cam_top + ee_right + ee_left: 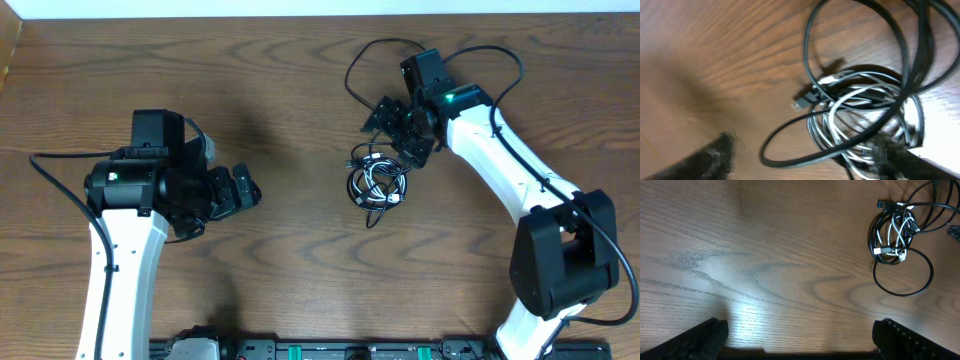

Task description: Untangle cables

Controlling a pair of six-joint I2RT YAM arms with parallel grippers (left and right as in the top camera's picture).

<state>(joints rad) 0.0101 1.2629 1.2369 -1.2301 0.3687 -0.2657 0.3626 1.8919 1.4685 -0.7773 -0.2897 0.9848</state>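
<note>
We count two arms, left arm [118, 250] at 8 o'clock, right arm [500, 165] at 3; one table [300, 290]; one tangle [376, 180] of black and white cables, too knotted to count singly.

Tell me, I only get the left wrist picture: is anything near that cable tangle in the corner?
Observer: Yes, overhead shows the right end effector at the top edge of the cables.
Operator: Has it grabbed one?
Observer: Its wrist view shows fingers spread wide, loops lying between them, nothing visibly pinched.
Operator: And my arm?
Observer: Overhead, the left end effector sits well left of the tangle.
</note>
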